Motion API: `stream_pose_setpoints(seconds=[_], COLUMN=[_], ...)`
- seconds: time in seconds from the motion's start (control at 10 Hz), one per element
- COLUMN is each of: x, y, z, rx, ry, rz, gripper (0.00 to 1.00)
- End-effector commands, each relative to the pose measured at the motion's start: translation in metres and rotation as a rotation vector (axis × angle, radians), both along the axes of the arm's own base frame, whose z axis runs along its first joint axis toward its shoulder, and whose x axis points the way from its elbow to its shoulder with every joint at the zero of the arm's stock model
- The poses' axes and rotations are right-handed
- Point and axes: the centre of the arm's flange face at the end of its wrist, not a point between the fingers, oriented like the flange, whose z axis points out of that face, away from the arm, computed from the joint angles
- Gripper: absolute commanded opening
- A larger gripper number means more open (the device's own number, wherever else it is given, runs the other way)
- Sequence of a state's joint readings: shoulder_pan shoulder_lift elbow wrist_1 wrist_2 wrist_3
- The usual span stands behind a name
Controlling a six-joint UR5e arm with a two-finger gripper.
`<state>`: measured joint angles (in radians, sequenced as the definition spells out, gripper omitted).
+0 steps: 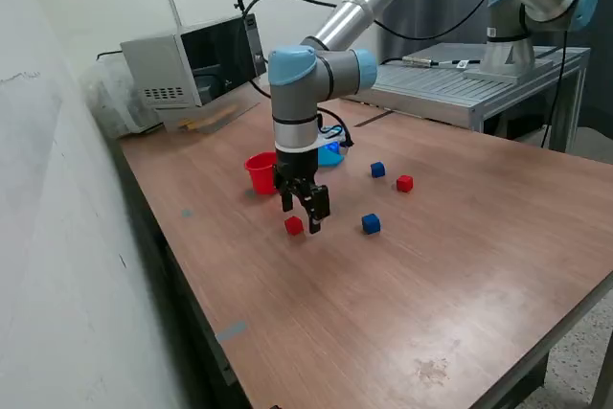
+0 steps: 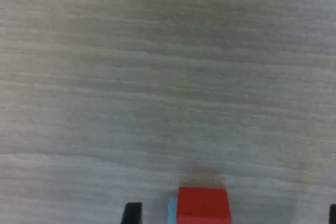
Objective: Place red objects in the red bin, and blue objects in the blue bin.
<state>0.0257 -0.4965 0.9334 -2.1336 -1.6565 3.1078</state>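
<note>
My gripper (image 1: 301, 215) hangs open just above the table, its fingers straddling a small red cube (image 1: 293, 226). In the wrist view that red cube (image 2: 203, 205) lies on the wood between the two dark fingertips (image 2: 132, 212), nearer one of them and touching neither. A second red cube (image 1: 404, 183) sits farther toward the exterior view's right. One dark-blue cube (image 1: 371, 224) lies beside the gripper, another blue cube (image 1: 377, 170) behind it. The red bin (image 1: 260, 172) stands just behind the gripper. The blue bin (image 1: 330, 153) is mostly hidden by the arm.
A grey box-shaped device (image 1: 192, 64) and wooden sticks (image 1: 213, 120) sit at the table's back. A metal bench (image 1: 460, 83) with the arm's base stands at the exterior view's right. The table edge (image 1: 163, 256) runs close along the wall.
</note>
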Motion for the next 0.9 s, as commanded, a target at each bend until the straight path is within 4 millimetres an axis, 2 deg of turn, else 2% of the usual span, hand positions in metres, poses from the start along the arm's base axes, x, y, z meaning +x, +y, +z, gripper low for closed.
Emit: stream_pose_setpoints(seconds=[0.0, 0.6, 0.7, 0.8], x=[-0.0012, -0.0030, -0.0032, -0.0032], y=[0.0008, 0.0020, 0.0032, 0.0032], z=[-0.0011, -0.0015, -0.0027, -0.0027], rx=[-0.001, -0.001, -0.003, -0.003], ry=[0.000, 0.001, 0.001, 0.001], rz=[-0.001, -0.003, -0.004, -0.004], gripper=[1.00, 1.00, 0.00, 0.00])
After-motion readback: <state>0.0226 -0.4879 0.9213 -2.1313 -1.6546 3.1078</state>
